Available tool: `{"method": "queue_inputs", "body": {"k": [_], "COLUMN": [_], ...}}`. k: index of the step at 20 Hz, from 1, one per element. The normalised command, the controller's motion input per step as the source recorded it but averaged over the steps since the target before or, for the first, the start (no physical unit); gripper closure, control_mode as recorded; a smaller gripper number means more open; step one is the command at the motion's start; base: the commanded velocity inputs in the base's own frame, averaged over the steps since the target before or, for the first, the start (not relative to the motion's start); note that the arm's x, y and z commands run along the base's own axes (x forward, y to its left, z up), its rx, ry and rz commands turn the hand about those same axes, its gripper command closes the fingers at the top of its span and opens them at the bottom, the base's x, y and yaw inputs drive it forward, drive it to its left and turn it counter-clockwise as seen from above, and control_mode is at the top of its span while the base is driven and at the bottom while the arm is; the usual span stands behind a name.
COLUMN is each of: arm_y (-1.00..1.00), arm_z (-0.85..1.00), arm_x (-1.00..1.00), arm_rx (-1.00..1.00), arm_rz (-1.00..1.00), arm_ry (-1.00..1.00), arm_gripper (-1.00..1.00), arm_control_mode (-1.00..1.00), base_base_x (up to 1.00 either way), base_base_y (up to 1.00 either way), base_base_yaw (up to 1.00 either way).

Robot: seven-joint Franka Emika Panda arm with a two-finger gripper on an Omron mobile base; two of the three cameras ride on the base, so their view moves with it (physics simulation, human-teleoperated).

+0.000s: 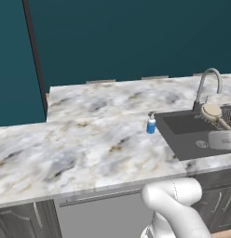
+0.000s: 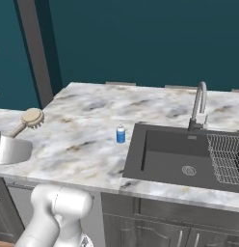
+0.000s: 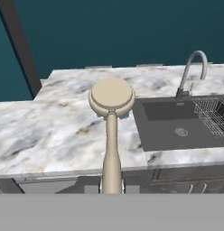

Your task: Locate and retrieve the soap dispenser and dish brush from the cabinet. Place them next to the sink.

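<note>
1. The pincer [image 3: 111, 189] is clamped on the handle of the dish brush [image 3: 111, 97]; in the hand view the handle rises from between the fingertips and the round head points away from the hand.
2. The brush is carried in the air above the tabletop [image 1: 80, 139], not resting on it. In the right base view its head [image 2: 32, 117] appears at the left edge.
3. The soap dispenser [image 2: 121, 134] stands upright on the tabletop, just beside the left rim of the sink [image 2: 165, 154]. That half of the task appears complete.
4. Judgement: the step in hand is carrying the brush to a spot next to the sink.
5. Recommended: lower the brush onto bare marble near the bottle, on the side away from the basin.
6. Keep the head from knocking the bottle over; it looks light and easily tipped.
7. Lay the handle flat and clear of the basin rim before releasing, lest the brush roll into the sink.
</note>
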Motion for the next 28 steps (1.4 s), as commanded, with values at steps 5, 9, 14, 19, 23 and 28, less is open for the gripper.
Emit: {"method": "queue_inputs", "body": {"k": [5,9,14,19,23,28], "arm_y": [-0.1,-0.04,0.0,-0.02,-0.07,-0.1], "arm_z": [-0.05,-0.22,-0.37,-0.28,-0.38,-0.37], "arm_x": [0.49,0.51,0.35,0.32,0.35,0.35], "arm_rx": [-0.01,-0.06,-0.15,-0.05,-0.01,-0.03], "arm_rz": [0.12,0.1,0.16,0.18,0.16,0.11], "arm_ry": [0.1,0.21,0.17,0.03,0.14,0.14], "arm_gripper": [1.0,1.0,1.0,1.0,1.0,1.0], "arm_control_mode": [-1.0,-1.0,-1.0,-1.0,-1.0,-1.0], "base_base_x": [0.0,0.0,0.0,0.0,0.0,0.0], "base_base_y": [0.0,0.0,0.0,0.0,0.0,0.0], "base_base_yaw": [0.0,0.0,0.0,0.0,0.0,0.0]}}
